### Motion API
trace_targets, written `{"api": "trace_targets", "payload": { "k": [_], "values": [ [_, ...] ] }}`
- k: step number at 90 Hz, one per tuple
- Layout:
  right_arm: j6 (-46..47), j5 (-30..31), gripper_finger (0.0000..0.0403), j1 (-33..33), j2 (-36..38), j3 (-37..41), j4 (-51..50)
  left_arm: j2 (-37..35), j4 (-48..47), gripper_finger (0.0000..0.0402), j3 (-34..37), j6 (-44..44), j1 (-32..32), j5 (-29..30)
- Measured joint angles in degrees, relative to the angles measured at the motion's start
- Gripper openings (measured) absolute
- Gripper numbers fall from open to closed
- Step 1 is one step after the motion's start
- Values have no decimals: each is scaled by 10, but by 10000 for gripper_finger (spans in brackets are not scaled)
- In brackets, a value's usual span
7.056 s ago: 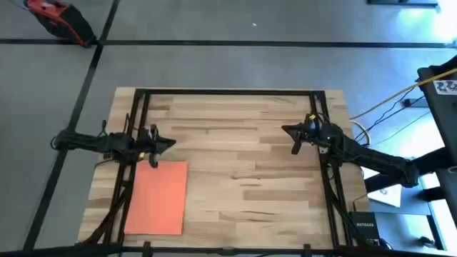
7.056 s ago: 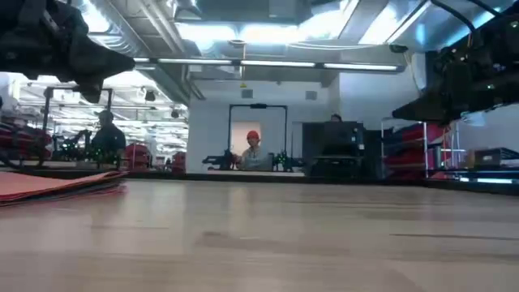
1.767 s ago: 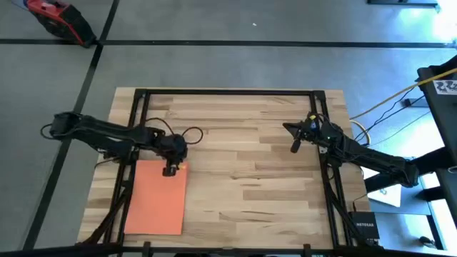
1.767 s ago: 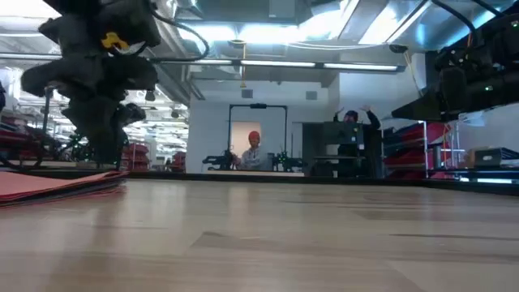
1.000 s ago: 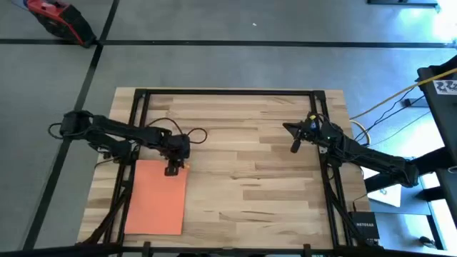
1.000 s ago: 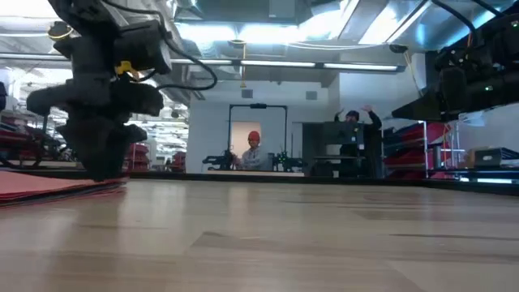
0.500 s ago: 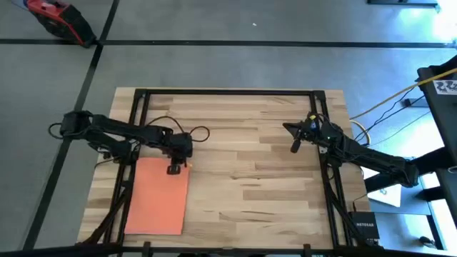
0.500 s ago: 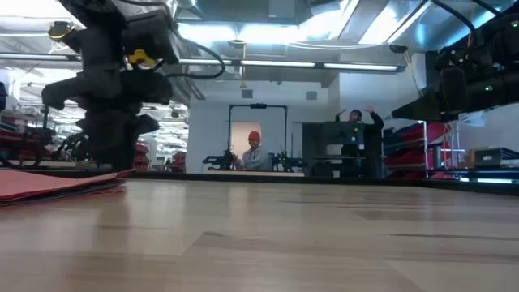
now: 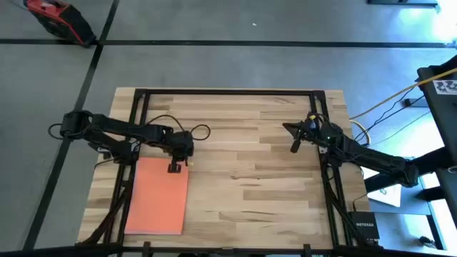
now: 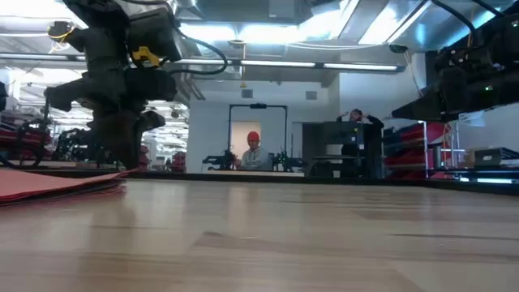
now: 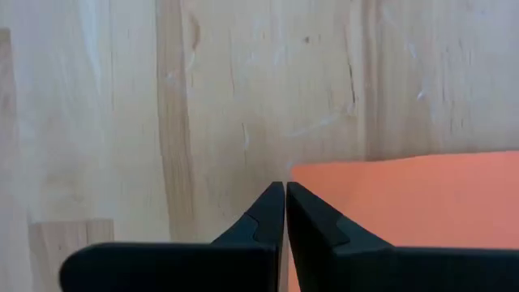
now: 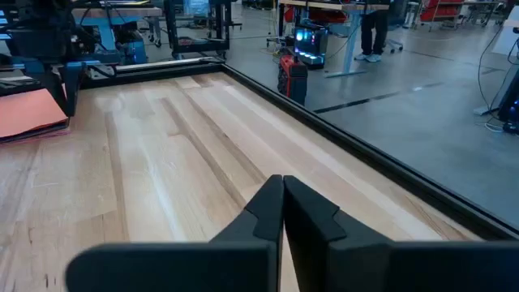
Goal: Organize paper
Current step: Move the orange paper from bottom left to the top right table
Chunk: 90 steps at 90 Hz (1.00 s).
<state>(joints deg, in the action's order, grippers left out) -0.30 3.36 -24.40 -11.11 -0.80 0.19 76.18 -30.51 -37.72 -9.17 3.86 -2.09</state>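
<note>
**Left claw nudged stack corner, fingers shut, nothing gripped**

Compared with a second earlier, my left claw [image 9: 173, 168] had slid a bit toward the surface's middle along the far end of the flat stack of coloured paper sheets, orange sheet on top [image 9: 157, 196]. In the same span the stack's top-right corner moved slightly right in the high view. So I read it as a push or drag on the corner, squaring the pile, not a pick-up.

- Left claw: fingers pressed together, tips right at the orange corner [image 11: 381, 207]. I saw no sheet between them in the left wrist view.
- Low view: claw [image 10: 122, 158] sat just above the stack's far end [image 10: 57, 185]. Contact or hover: could not tell.
- Right claw [image 9: 294, 148]: parked near the right side of the pale wooden surface [image 9: 250, 143], fingers closed on nothing, unchanged across the frames.

Edges and room:
- Stack lay in the near-left part of the surface, its left long edge close to the black frame rail [image 9: 123, 193] and the near end close to the surface's front edge. Little slack that way.
- To the right, bare wood all the way to the right arm, so I judged plenty of room to spread or shift sheets.
- Lower sheets' edges showed faintly under the orange one in the low view. Colours not readable.
</note>
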Motion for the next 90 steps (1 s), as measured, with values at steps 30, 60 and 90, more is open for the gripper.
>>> {"api": "trace_targets", "payload": {
  "k": [30,60,90],
  "values": [
    [0,0,0,0,0,0,0,0,-6,49,-26,-67,8,-44],
    [0,0,0,0,0,0,0,3,-27,106,-26,-78,33,-67],
    [0,0,0,0,0,0,0,3,-31,127,-26,-98,39,-94]
  ]
}}
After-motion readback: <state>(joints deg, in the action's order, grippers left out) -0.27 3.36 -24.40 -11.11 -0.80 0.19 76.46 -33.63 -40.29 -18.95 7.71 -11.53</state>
